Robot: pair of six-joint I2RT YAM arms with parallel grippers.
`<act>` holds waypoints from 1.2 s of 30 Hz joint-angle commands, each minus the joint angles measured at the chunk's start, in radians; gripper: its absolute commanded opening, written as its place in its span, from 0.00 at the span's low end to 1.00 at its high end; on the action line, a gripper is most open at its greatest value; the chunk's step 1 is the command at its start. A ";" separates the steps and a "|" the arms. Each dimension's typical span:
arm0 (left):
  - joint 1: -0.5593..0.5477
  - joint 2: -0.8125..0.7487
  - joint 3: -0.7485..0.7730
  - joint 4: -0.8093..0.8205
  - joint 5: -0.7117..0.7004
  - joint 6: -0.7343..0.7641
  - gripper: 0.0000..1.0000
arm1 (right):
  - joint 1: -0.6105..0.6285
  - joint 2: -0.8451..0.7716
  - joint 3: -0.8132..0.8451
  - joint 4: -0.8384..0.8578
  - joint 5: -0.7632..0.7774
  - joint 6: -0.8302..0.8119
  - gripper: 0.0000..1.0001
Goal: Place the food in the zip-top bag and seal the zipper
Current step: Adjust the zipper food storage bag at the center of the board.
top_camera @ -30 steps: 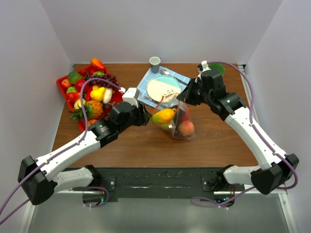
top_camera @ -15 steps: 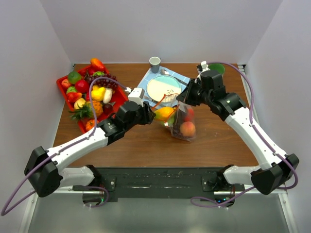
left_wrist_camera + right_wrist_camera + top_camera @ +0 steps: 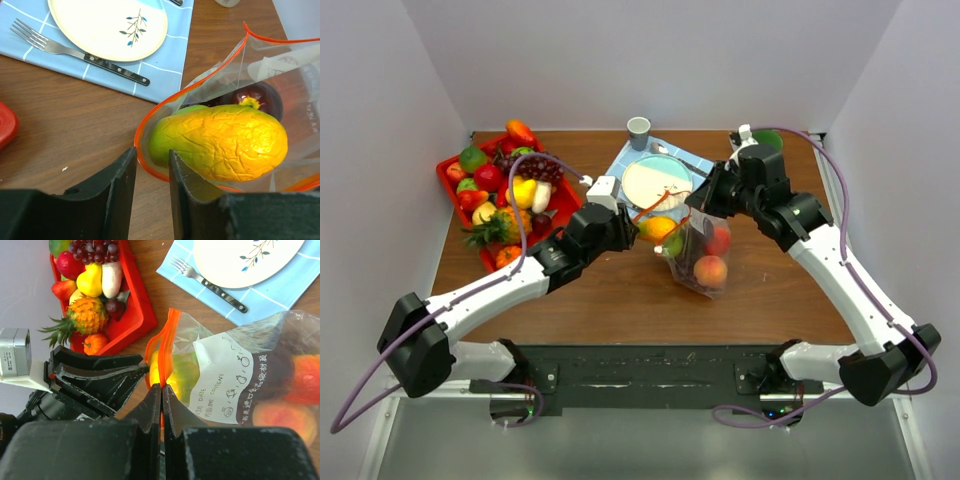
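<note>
My right hand point(image 3: 161, 389) is pinching the zip-top bag point(image 3: 280, 335) at its orange zipper point(image 3: 170, 330), fingers pressing tight together. My left hand point(image 3: 95, 377) is hovering just beside the bag's mouth, and the plate point(image 3: 240, 252) is lying beyond the bag.

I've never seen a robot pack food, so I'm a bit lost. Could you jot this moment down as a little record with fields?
Left hand: open, at the mouth of the bag
Right hand: shut on the zipper, holding the bag's edge up
Mango: lying in the bag's mouth
Deeper in bag: peach, red fruit
Zipper: not sealed
Tray: more fruit in it
Plate: fork beside it
</note>
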 commanded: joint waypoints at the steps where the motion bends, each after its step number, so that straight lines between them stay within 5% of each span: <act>1: 0.005 -0.048 0.021 0.034 -0.010 0.011 0.34 | 0.008 -0.044 0.058 0.038 -0.013 0.003 0.00; 12: 0.009 -0.072 0.025 -0.088 -0.034 -0.093 0.19 | 0.008 -0.045 0.070 0.032 -0.008 0.007 0.00; 32: 0.014 0.013 0.071 -0.031 0.021 -0.078 0.30 | 0.016 -0.061 0.070 0.021 -0.005 0.011 0.00; 35: 0.013 0.032 0.086 0.018 0.070 -0.072 0.18 | 0.016 -0.061 0.067 0.018 0.000 0.007 0.00; 36: 0.005 0.038 0.099 0.020 0.082 -0.067 0.00 | 0.014 -0.059 0.069 0.015 0.001 0.007 0.00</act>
